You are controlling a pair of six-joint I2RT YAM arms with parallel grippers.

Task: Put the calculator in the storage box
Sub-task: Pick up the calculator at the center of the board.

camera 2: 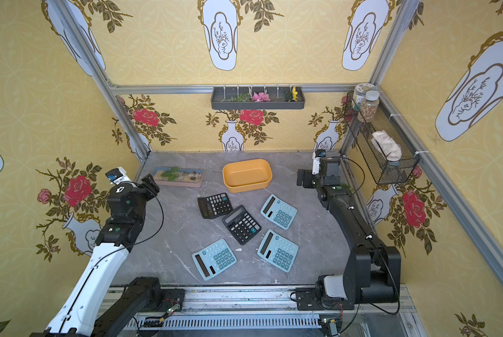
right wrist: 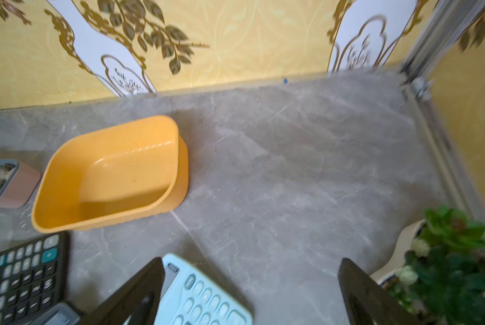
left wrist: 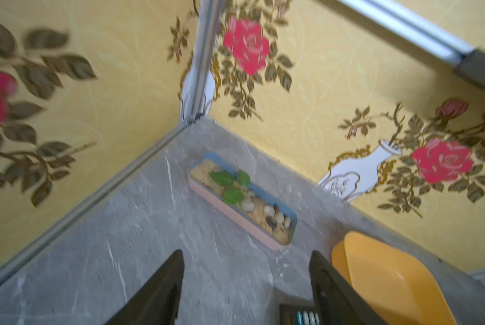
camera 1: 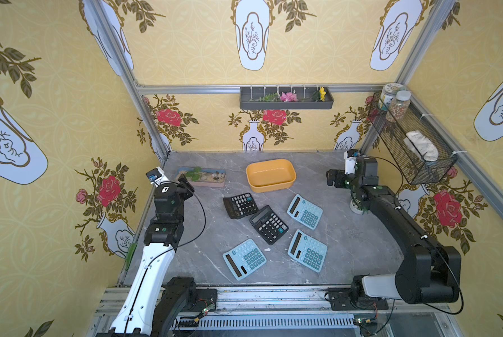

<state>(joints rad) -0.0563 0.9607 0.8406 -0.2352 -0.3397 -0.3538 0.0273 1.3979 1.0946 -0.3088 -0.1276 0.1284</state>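
The orange-yellow storage box (camera 1: 270, 175) (camera 2: 246, 174) stands empty at the back middle of the grey table. In front of it lie several calculators: two black (camera 1: 240, 205) (camera 1: 269, 224) and three light blue (camera 1: 305, 211) (camera 1: 307, 250) (camera 1: 244, 259). My left gripper (camera 1: 186, 186) (left wrist: 247, 253) hovers open at the left, holding nothing, with the box (left wrist: 390, 278) beside one finger. Raised at the right, my right gripper (camera 1: 333, 178) (right wrist: 252, 260) is open and empty above a blue calculator's corner (right wrist: 202, 295), the box (right wrist: 109, 174) beyond it.
A pink-and-blue pebble planter tray (camera 1: 201, 176) (left wrist: 241, 201) lies at the back left. A small potted plant (camera 1: 356, 205) (right wrist: 446, 253) sits under the right arm. A black wire basket (camera 1: 413, 146) hangs on the right wall, a grey shelf (camera 1: 286, 98) on the back wall.
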